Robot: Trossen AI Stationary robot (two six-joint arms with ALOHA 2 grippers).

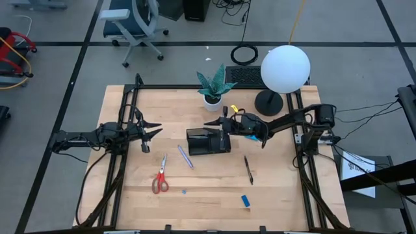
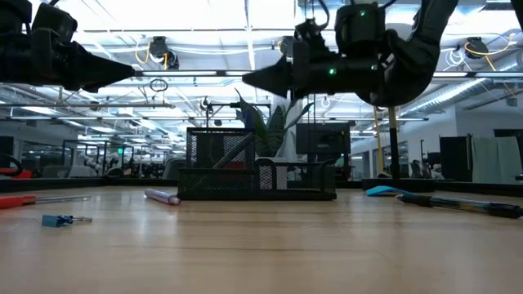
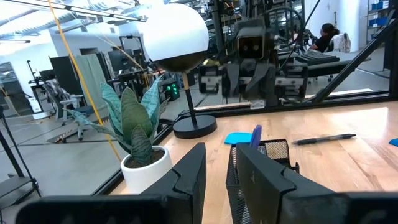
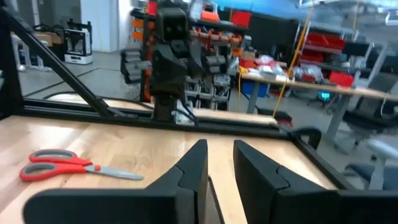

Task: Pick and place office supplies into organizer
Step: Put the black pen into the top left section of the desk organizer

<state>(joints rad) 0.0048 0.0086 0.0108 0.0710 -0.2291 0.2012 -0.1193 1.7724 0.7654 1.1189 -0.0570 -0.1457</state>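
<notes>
Hovering over the organizer (image 1: 208, 141), my right gripper (image 1: 216, 121) hangs above its far edge with the jaws slightly parted and nothing between them; my left gripper (image 1: 153, 130) waits well to the left, above bare wood, its jaws likewise a little apart and empty.

That organizer is a low box of black wire mesh in the middle of the table (image 1: 292, 201), stiff but light by the look of it, so I judge a hard nudge would slide it on the smooth boards. A blue note pad (image 3: 239, 137) and a blue pen tip (image 3: 256, 135) show at its far end from my left wrist.

Still loose are the red-handled scissors (image 1: 160, 179) at near left, the purple pen (image 1: 185, 156) just left of the organizer, the dark pen (image 1: 248, 169) to its near right, a blue block (image 1: 245, 201) nearer still, and a tiny blue clip (image 2: 57, 220).

I expect the pens to be light, rigid and round, apt to roll; I would pinch them across the barrel near the middle. The scissors look heavier, steel blades with plastic loops; gripping where blades meet handles should keep them balanced. The block looks small and square-edged, an easy pinch across flat sides. The clip lies so low that my fingertips would need to brush the wood.
</notes>
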